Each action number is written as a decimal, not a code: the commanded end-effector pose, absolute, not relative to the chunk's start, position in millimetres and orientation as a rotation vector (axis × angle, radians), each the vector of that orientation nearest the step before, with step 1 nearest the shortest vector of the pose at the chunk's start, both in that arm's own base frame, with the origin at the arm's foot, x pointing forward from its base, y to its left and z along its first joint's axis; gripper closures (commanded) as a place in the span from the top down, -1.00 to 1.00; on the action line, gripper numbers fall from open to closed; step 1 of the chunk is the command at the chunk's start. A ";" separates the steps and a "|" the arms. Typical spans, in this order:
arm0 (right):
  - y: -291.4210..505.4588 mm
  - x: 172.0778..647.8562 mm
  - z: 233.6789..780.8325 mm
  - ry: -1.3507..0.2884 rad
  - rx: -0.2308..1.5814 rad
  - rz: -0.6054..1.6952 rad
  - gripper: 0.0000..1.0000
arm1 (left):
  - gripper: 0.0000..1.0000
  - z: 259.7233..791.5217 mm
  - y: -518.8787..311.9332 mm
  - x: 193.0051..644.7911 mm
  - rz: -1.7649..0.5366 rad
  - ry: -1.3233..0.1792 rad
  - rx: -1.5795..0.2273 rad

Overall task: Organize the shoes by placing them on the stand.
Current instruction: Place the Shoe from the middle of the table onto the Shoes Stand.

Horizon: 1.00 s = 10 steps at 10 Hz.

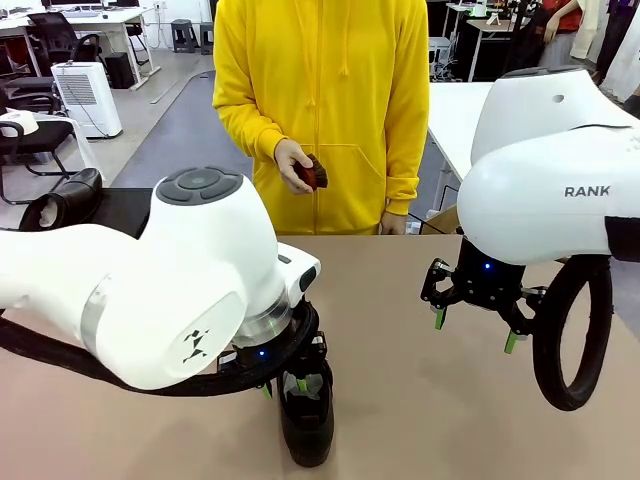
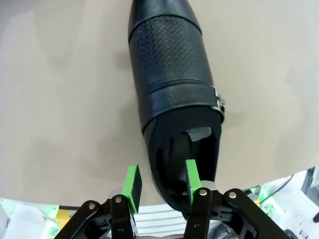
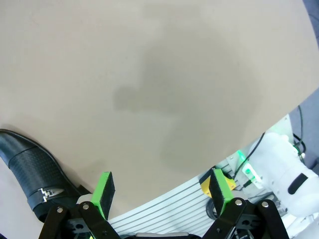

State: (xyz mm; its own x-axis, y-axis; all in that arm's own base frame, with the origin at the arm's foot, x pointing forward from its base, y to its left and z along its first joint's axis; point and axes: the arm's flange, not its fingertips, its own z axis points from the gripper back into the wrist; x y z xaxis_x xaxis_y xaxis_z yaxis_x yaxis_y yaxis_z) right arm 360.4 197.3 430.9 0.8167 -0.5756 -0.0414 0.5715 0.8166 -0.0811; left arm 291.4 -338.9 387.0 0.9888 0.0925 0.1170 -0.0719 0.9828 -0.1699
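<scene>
A glossy black shoe with a side buckle stands on the tan table near the front edge. My left gripper is closing on its heel-side wall. In the left wrist view one green pad sits inside the shoe and the other pad outside it. At the far left, a second black shoe rests by the black stand. My right gripper hangs open over bare table to the right. Its wrist view shows the gripper with the buckled shoe at lower left.
A person in a yellow hoodie stands at the far side, holding a small brown brush in one hand. A black cable loop hangs from my right arm. The table's near edge lies just below my right gripper.
</scene>
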 end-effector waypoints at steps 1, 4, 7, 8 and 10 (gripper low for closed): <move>193.3 362.5 433.2 0.054 -0.076 -0.593 1.00 | -0.03 379.2 -348.0 301.4 0.121 -0.149 -0.123; 193.3 362.5 433.2 0.054 -0.076 -0.593 1.00 | -0.03 366.5 -342.4 306.9 0.122 -0.148 -0.085; 193.3 362.5 433.2 0.054 -0.076 -0.593 1.00 | -0.27 358.1 -339.1 310.8 0.075 -0.151 -0.096; 193.3 362.5 433.2 0.054 -0.076 -0.593 1.00 | -0.64 358.8 -338.8 310.1 0.070 -0.146 -0.096; 193.3 362.5 433.2 0.054 -0.076 -0.593 1.00 | -1.00 357.1 -338.3 309.9 0.066 -0.134 -0.086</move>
State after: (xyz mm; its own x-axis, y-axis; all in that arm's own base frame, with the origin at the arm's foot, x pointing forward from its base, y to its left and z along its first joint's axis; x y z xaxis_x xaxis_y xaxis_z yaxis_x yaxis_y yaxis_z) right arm 360.4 197.3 430.9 0.8180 -0.5737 -0.0416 0.5696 0.8179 -0.0810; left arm 305.9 -337.9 357.9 0.9890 0.0815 0.1232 -0.0693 0.9925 -0.1008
